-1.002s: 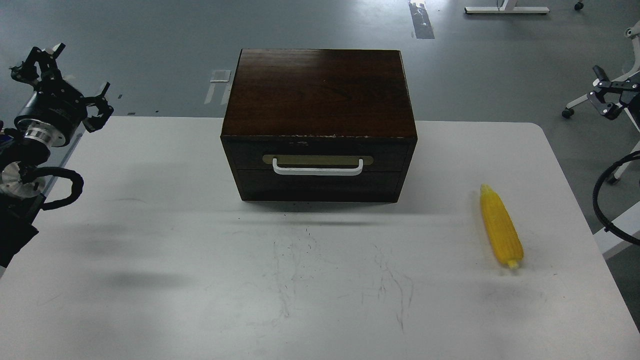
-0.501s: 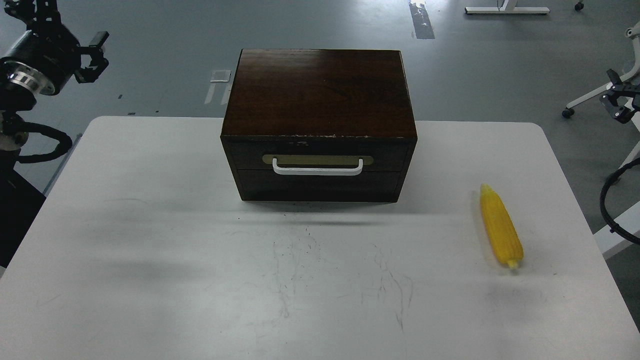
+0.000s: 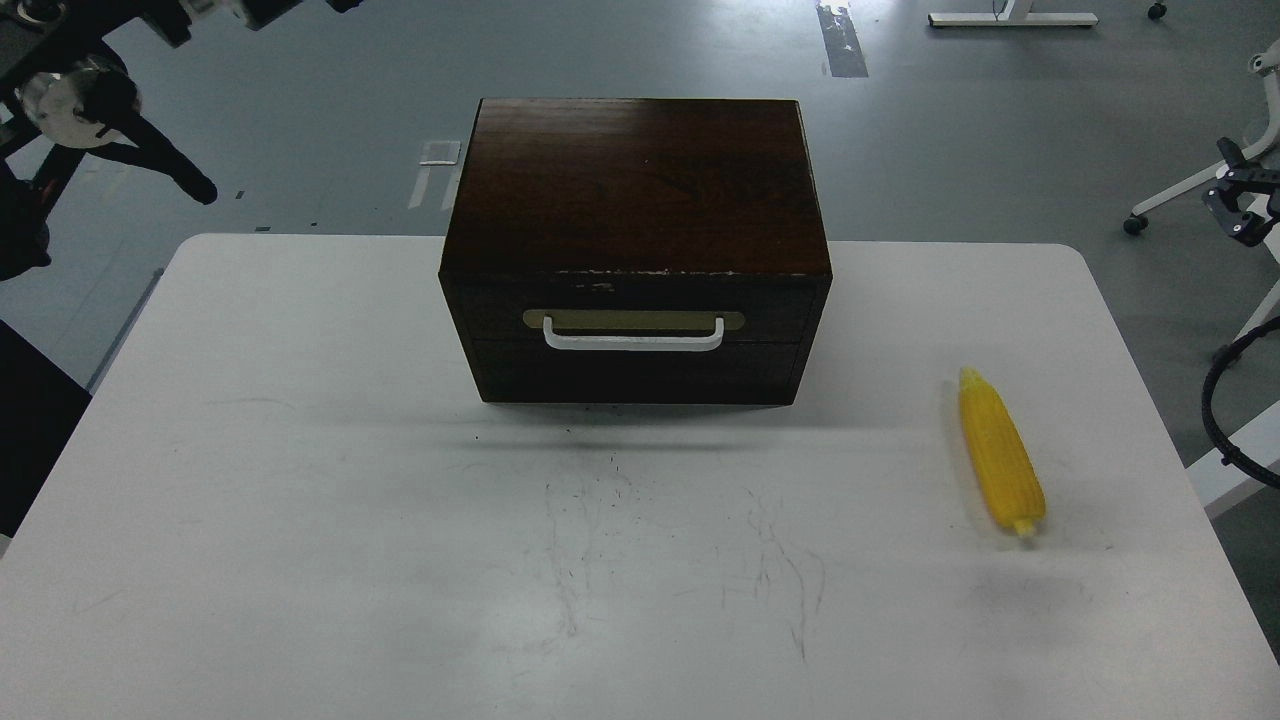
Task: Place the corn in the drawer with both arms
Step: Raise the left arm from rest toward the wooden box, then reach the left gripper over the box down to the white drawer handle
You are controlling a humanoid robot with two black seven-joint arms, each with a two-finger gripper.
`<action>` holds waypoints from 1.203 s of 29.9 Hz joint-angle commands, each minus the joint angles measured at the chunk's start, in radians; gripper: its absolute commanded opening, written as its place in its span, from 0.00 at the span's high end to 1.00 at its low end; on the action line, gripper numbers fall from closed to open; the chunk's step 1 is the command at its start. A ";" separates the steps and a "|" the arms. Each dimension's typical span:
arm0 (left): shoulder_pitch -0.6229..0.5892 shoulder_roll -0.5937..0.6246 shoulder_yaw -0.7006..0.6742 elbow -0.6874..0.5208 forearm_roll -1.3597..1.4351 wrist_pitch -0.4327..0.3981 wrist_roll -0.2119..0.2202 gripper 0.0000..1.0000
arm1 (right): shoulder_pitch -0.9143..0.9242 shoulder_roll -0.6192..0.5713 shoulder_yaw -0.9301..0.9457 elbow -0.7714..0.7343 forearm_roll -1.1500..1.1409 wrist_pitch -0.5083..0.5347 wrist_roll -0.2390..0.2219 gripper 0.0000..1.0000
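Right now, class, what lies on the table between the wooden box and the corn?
Nothing: in the head view, only bare white table lies between the wooden box and the corn.

- White table [image 3: 300, 500] — spreads below and left of the right pincer [image 3: 1240, 205], with its rounded far corner near it.
- Dark scuff marks [image 3: 590, 530] on the tabletop, well left of that pincer and lower.
- Grey floor [image 3: 1000, 140] with a tape strip [image 3: 843, 40] — up and left of it.
- White stand foot [image 3: 1010, 18], well above it.
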 commanded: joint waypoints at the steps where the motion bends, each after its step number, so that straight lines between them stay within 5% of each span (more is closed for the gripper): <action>1: -0.001 -0.015 -0.001 -0.168 0.303 0.000 -0.013 0.05 | -0.007 0.001 0.002 0.000 0.000 0.000 0.009 0.00; 11: 0.007 -0.055 0.004 -0.335 0.848 0.000 -0.061 0.08 | -0.010 -0.008 0.011 0.000 0.002 0.000 0.010 0.00; 17: -0.024 -0.083 0.158 -0.472 1.120 0.000 -0.066 0.11 | -0.027 -0.011 0.013 -0.002 0.002 0.000 0.026 0.00; 26: -0.130 -0.103 0.562 -0.460 1.337 0.009 -0.067 0.11 | -0.025 -0.014 0.025 0.000 0.002 0.000 0.027 0.00; 36: -0.148 -0.138 0.588 -0.406 1.425 0.024 -0.067 0.11 | -0.025 -0.023 0.028 -0.002 0.002 0.000 0.029 0.00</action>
